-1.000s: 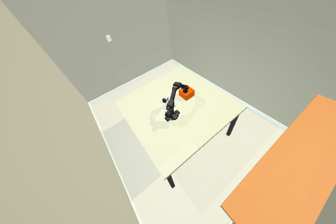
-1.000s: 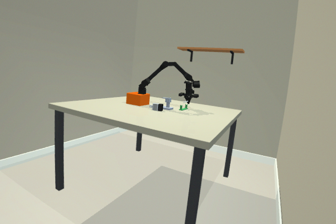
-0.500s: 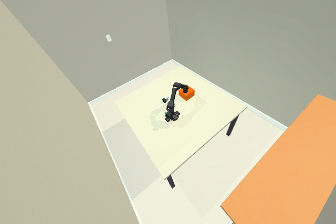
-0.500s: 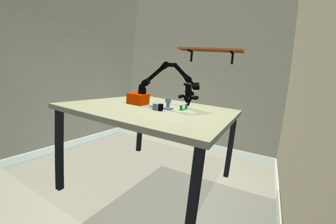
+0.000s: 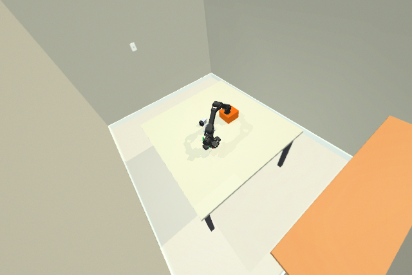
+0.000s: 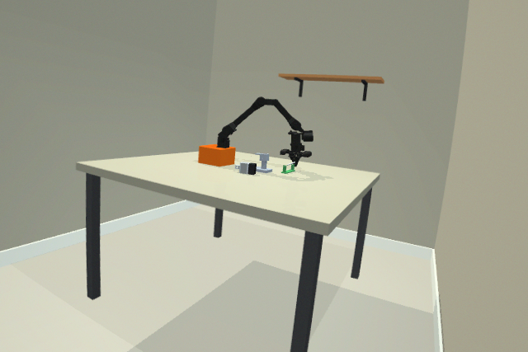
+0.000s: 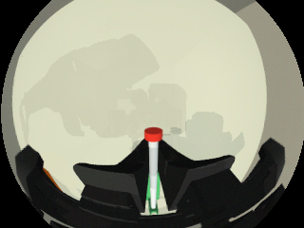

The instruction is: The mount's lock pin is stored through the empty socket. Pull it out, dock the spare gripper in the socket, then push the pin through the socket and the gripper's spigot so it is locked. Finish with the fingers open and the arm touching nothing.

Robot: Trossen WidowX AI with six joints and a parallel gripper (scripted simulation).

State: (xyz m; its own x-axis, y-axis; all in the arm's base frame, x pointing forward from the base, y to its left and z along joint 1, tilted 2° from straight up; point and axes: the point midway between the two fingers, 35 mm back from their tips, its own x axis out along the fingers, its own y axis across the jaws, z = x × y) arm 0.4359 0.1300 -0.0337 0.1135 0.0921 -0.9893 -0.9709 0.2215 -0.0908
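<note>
My gripper (image 6: 295,164) (image 7: 151,139) points down and is shut on the lock pin (image 7: 153,168) (image 6: 290,163), a thin white rod with a red head. The pin lies level just over the green rack (image 6: 287,171) (image 7: 157,187), whose two posts stand below it. Whether pin and posts touch is too small to tell. The pale blue mount (image 6: 264,165) stands upright nearer the arm's base, with its socket on top and a thin part sticking out at the side. The spare gripper (image 6: 245,167) (image 5: 203,121), a grey block with a black end, lies beside the mount, outside the socket.
The arm's base stands on an orange block (image 5: 228,116) (image 6: 216,155) on the pale table (image 5: 212,178) (image 6: 170,177). In the top view the arm hides most of the mount and rack. An orange-brown shelf (image 6: 332,78) (image 5: 359,198) is on the wall.
</note>
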